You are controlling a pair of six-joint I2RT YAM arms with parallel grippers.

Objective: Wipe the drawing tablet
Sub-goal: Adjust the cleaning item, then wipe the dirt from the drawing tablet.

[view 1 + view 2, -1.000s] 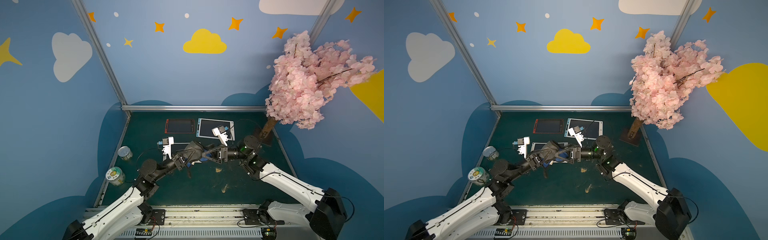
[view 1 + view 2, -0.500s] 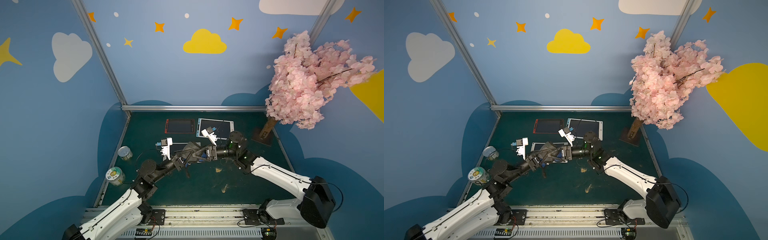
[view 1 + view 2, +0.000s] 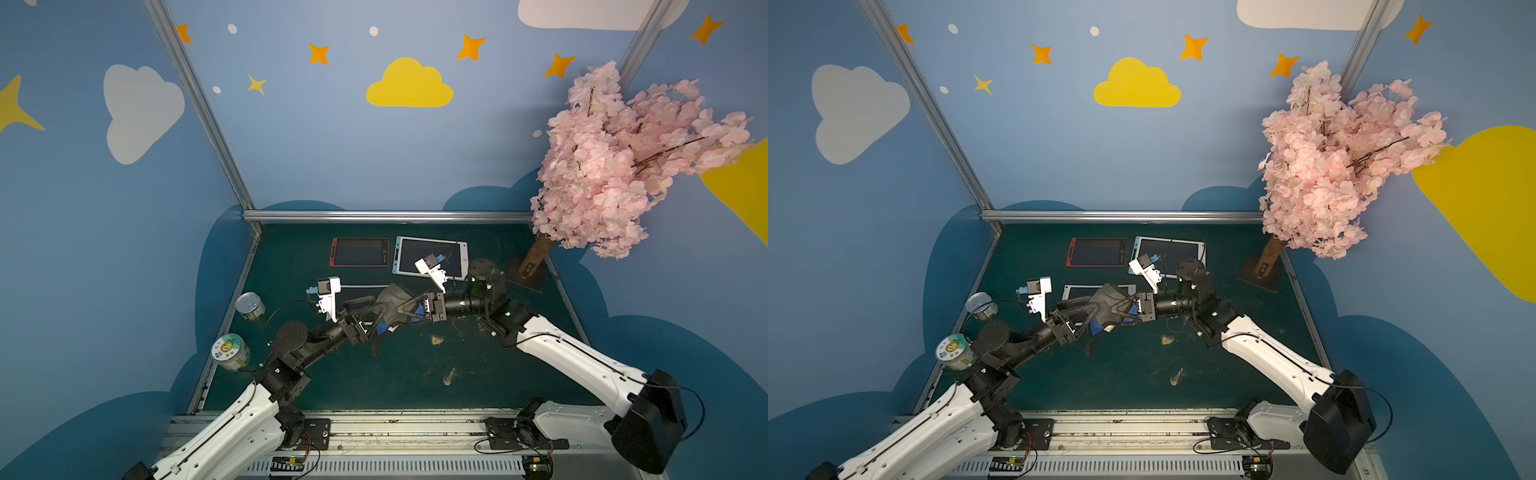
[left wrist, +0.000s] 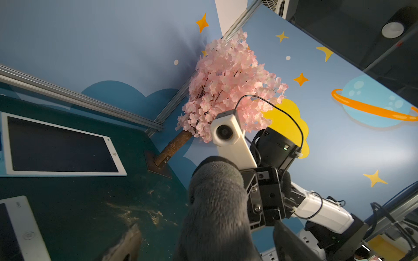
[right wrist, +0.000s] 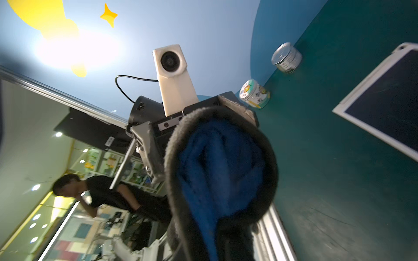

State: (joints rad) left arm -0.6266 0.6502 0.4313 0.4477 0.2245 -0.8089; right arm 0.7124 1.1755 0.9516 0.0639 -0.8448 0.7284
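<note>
- Far left edge of the green surface [image 3: 478,374]: an open tin [image 3: 250,305], with a labelled jar [image 3: 230,352] nearer the arm bases. The two stand apart.
- Near tablet [image 3: 355,292], white-rimmed, lies flat under the meeting arms. It is mostly covered; only one edge and a strip of dark screen show.
- Left end effector [image 3: 376,311] is raised above it. Its jaws are spread wide either side of a grey-and-blue cloth [image 3: 390,297] and grip nothing. Whether a finger brushes the fabric cannot be told.
- Right end effector [image 3: 405,309] faces it, jaws pinched onto the cloth's other end. In the right wrist view the fabric buries its fingertips.
- Back row, flat near the wall: red-framed tablet [image 3: 360,252], and just beside it a white-framed tablet [image 3: 430,256]. The right wrist camera does not show that one.
- Far right corner: blossom tree [image 3: 615,166].
</note>
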